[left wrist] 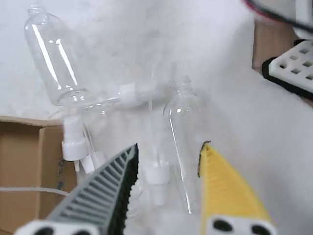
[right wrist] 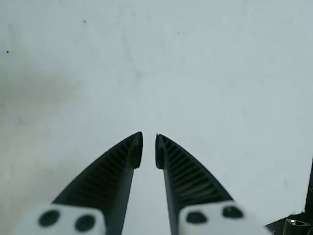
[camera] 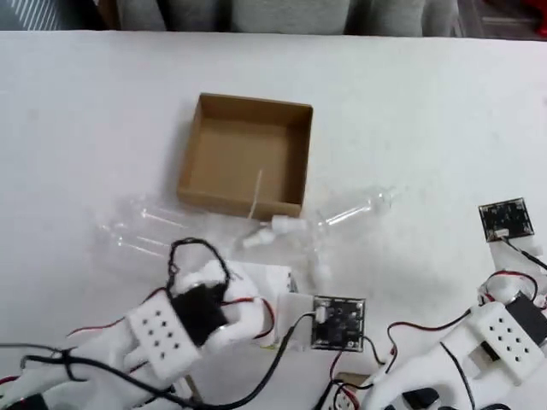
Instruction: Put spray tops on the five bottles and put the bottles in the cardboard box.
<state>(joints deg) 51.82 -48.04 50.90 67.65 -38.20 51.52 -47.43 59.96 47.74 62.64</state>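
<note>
Your left gripper point(left wrist: 169, 147) sits closest to the lens, its grey and yellow jaws spread wide and pinching nothing. A loose spray top point(left wrist: 159, 178) and a clear, open-necked bottle point(left wrist: 183, 127) lie on the table just past the tips, so the spread looks set for a pick there.

From the high view, the cardboard box point(camera: 244, 201) stands at centre frame with no bottle inside. Two bottles point(camera: 145, 212) lie below its left corner and a third bottle point(camera: 355, 207) to its lower right. I cannot tell whether any top is seated, so the task looks barely begun.

Your right gripper point(right wrist: 148, 139) hangs over the bare table point(right wrist: 195, 58). Its jaws are almost pressed together and empty, and it is probably parked clear of the left arm's work.
</note>
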